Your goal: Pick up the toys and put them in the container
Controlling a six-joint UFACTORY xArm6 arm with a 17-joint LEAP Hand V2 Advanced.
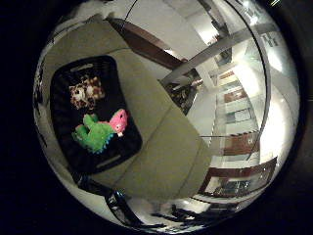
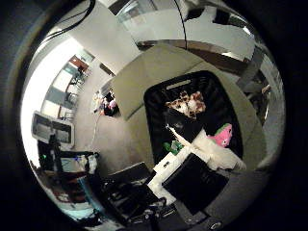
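Black bin [image 1: 63,122] sits on a beige table [image 1: 161,147], w/ three toys already inside: spotted toy [image 1: 86,92] near one handle end, green toy [image 1: 94,135] and pink toy [image 1: 119,121] touching each other toward the other end. In the little-finger view the spotted toy lies at about 12 o'clock from the green one; pink sits at about 2 o'clock from green. Green toy's long axis runs roughly across the bin, not along it.

Hand [image 2: 192,144] hangs above the bin, well apart from the toys; bin looks small, so palm is high. Thumb view shows fingers reaching over the green toy, fairly straight, holding nothing: released. No toy seen outside the bin on the table, so task looks about done; next move prob. a retreat.
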